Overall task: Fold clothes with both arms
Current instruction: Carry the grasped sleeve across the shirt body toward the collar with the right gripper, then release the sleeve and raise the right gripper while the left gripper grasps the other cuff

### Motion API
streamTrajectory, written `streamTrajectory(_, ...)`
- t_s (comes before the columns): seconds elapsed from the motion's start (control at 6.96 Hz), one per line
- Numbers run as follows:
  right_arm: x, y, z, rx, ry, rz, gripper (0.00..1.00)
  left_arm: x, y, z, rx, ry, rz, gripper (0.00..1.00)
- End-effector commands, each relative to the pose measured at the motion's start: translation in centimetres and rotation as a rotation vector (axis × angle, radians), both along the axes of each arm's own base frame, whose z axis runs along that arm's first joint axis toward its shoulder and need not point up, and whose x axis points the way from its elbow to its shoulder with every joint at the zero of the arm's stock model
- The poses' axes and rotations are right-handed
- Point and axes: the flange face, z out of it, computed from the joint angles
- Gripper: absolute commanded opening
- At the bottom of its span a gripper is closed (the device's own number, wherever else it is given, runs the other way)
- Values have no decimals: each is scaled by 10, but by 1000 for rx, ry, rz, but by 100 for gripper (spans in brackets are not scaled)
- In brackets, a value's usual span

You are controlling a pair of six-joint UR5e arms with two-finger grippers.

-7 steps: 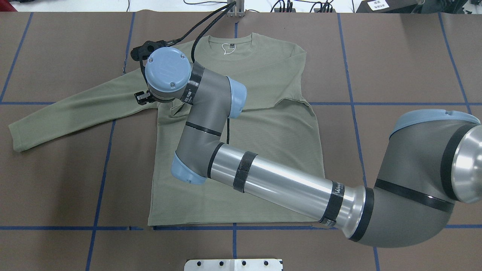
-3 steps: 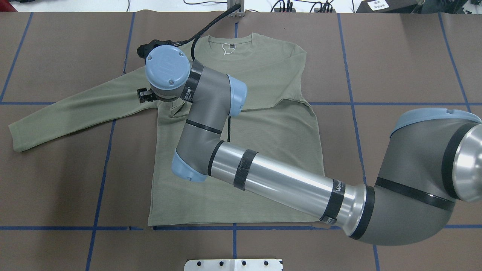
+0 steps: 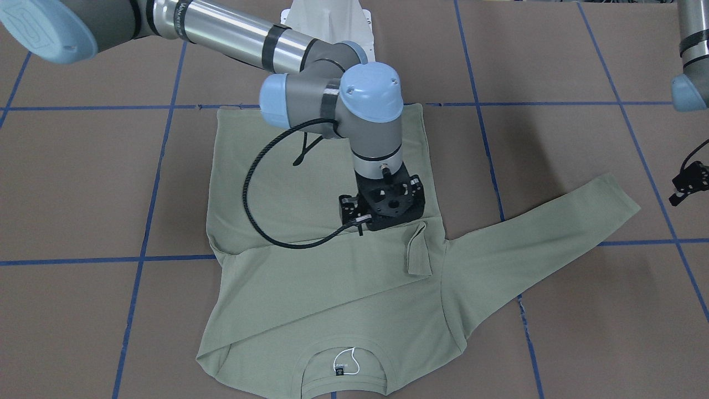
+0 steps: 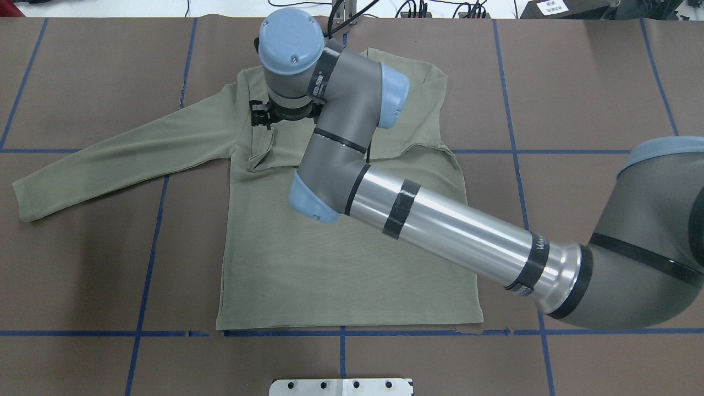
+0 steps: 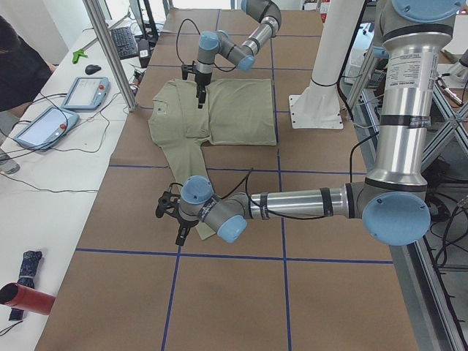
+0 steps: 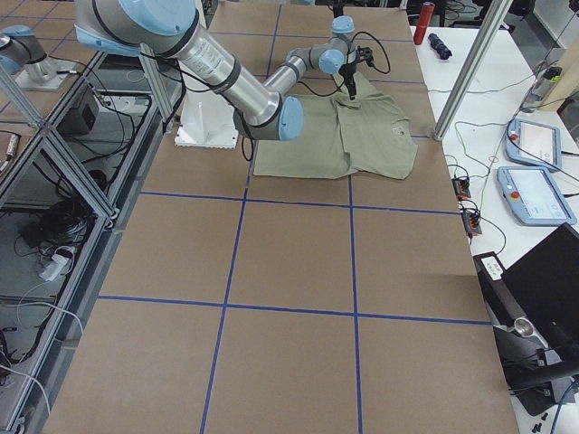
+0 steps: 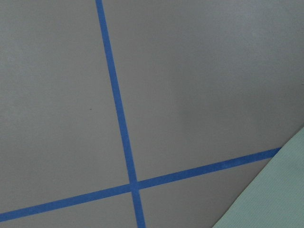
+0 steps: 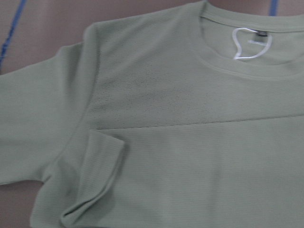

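The sage-green shirt (image 4: 341, 264) lies flat on the brown table, neck label (image 3: 342, 367) away from the robot. One sleeve is folded across the chest, and its cuff (image 4: 263, 148) lies loose near the far armpit. The other sleeve (image 4: 110, 154) stretches out to the overhead view's left. My right gripper (image 3: 382, 209) hangs above the chest beside that cuff, fingers hidden under its body, holding nothing visible. My left gripper (image 3: 687, 183) hovers by the stretched sleeve's end (image 5: 197, 230). The left wrist view shows only a sleeve corner (image 7: 285, 194).
Blue tape lines (image 4: 148, 247) grid the brown table. The white pedestal base (image 4: 341, 386) stands at the robot's edge. An aluminium post (image 5: 110, 51) and tablets (image 5: 84, 91) stand on the operators' side, beyond the shirt's neckline.
My right arm has moved away from the robot and to the overhead view's right, from the armpit to over the chest beside the folded cuff. The shirt and folded cuff have not moved.
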Motion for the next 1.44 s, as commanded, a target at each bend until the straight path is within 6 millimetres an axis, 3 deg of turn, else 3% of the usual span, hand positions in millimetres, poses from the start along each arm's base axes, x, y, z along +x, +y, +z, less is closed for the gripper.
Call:
streamTrajectory(0.0, 107, -29, 51, -165, 56, 8, 100, 39, 19, -3, -81, 31, -85, 100)
streamTrajectory(0.29, 222, -34, 133, -169, 131, -56, 100, 70, 59, -11, -167, 40, -176, 99)
streamTrajectory(0.43, 280, -36, 165, -153, 162, -92, 100, 88, 66, -12, -209, 54, -194, 99)
streamTrajectory(0.57, 322, -33, 195, -116, 174, -128, 100, 107, 71, -10, -220, 36, -219, 99)
streamTrajectory(0.72, 344, -32, 218, -117, 168, -149, 100, 108, 73, 0, -234, 23, -221, 99)
streamTrajectory(0.86, 356, -33, 228, -106, 171, -161, 100, 107, 74, 11, -242, 5, -219, 99)
streamTrajectory(1.29, 361, -28, 233, -108, 171, -159, 100, 113, 79, 25, -266, -19, -206, 99)
